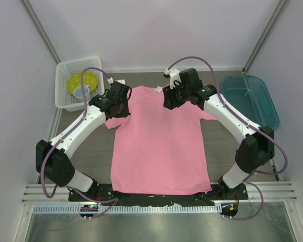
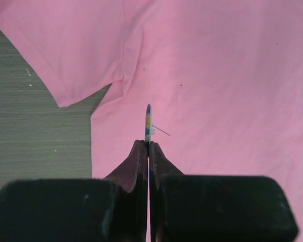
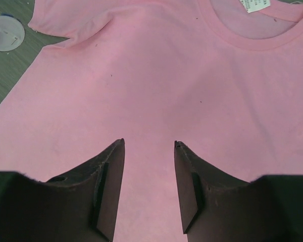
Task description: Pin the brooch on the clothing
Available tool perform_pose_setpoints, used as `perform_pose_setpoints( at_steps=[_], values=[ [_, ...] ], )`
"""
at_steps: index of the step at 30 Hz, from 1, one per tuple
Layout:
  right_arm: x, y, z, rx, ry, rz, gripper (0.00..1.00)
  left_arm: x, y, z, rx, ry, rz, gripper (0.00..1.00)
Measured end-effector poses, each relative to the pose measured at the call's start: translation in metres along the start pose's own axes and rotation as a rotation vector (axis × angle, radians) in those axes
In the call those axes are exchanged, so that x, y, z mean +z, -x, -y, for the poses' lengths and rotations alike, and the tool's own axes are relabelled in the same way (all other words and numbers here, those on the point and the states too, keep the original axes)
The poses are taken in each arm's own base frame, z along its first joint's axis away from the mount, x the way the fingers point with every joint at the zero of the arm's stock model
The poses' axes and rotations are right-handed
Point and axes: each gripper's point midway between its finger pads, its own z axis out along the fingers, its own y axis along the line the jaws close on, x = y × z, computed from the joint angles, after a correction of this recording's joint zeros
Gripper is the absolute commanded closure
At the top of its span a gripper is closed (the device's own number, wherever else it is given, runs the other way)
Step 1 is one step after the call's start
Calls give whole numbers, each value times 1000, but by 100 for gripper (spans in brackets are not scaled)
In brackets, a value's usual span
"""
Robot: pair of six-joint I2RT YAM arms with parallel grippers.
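The clothing, a pink T-shirt [image 1: 161, 146], lies flat on the table with its collar at the far side. My left gripper [image 1: 122, 106] hangs over the shirt's left shoulder by the sleeve. In the left wrist view the left gripper [image 2: 148, 142] is shut on the brooch [image 2: 148, 120], seen edge-on, its thin pin sticking out to the right above the shirt [image 2: 217, 75]. My right gripper [image 1: 169, 100] is near the collar. In the right wrist view the right gripper [image 3: 149, 143] is open and empty above the chest of the shirt [image 3: 156, 75]. The collar with its white label [image 3: 254, 4] lies beyond.
A white basket [image 1: 61, 88] holding a yellow-green bowl [image 1: 81, 83] stands at the far left. A teal bin [image 1: 250, 98] stands at the far right. The white round disc [image 3: 5, 33] in the right wrist view is the brooch, held in the air by my left gripper.
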Motion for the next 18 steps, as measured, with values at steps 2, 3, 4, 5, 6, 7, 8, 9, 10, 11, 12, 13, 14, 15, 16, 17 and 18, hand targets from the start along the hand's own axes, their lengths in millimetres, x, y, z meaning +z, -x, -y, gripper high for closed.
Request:
perform_pose_setpoints(
  at_steps=[2,3,4,5,6,7,8,9,10,11,12,13,14,15,16,17,18],
  values=[
    [12,-4,0,4,19,-25,52,13,2,-3,-12,15,-19,100],
    [20,-5,-1,7,29,-38,52,20,3,-5,-22,18,-30,100],
    [28,-8,-1,12,42,-53,52,27,4,-7,-32,20,-36,100],
    [35,-12,-2,17,56,-69,52,35,5,-7,-40,15,-41,100],
    [42,-18,-2,23,70,-86,52,39,7,-9,-45,16,-41,100],
    [49,-24,-4,30,86,-106,52,46,10,-9,-49,13,-36,100],
    [53,-28,-5,36,97,-118,52,51,13,-9,-53,10,-27,100],
    [59,-34,-7,40,119,-137,52,58,17,-6,-51,0,-14,100],
    [62,-38,-8,41,132,-151,52,62,19,-4,-42,-6,-7,100],
    [64,-44,-11,41,150,-168,52,67,21,-2,-35,-13,1,100],
    [65,-50,-12,38,166,-185,52,72,22,0,-26,-17,6,100],
    [65,-57,-14,33,181,-206,52,78,22,1,-16,-20,7,100],
    [64,-66,-16,29,194,-229,53,83,21,2,-10,-22,5,100],
    [63,-77,-17,23,208,-256,52,88,20,3,-1,-23,2,100],
    [62,-91,-19,17,222,-292,52,95,17,3,10,-21,-6,100],
    [60,-111,-20,13,235,-341,52,101,15,3,15,-17,-13,100],
    [58,-126,-21,12,242,-381,52,105,12,2,19,-14,-22,100]
  ],
)
